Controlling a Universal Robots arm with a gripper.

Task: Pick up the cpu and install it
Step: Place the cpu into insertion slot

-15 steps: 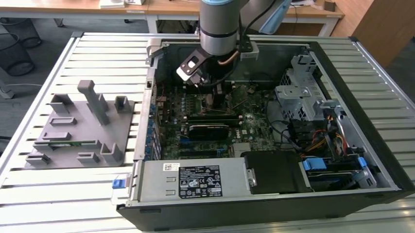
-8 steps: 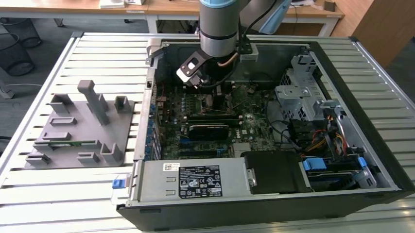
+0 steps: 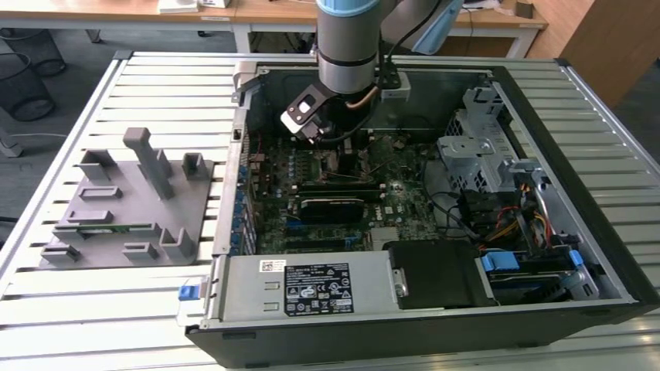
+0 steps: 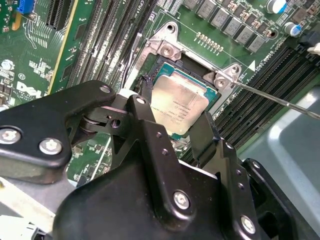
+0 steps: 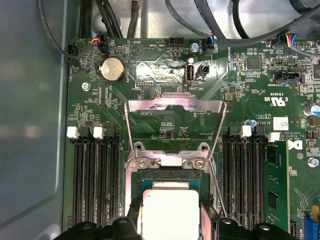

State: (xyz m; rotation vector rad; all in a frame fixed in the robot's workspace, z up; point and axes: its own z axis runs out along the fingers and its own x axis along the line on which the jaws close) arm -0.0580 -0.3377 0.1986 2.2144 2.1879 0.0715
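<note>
Clearly my black gripper [image 4: 174,112] clamps the flat silvery square cpu [image 5: 170,215], edges parallel to the steel socket frame [image 5: 172,162]; black memory slots [image 5: 95,175] flank closely.

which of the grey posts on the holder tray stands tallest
The slim post at the far middle of the tray in the exterior view; it rises well above the short blocks around it.
</note>
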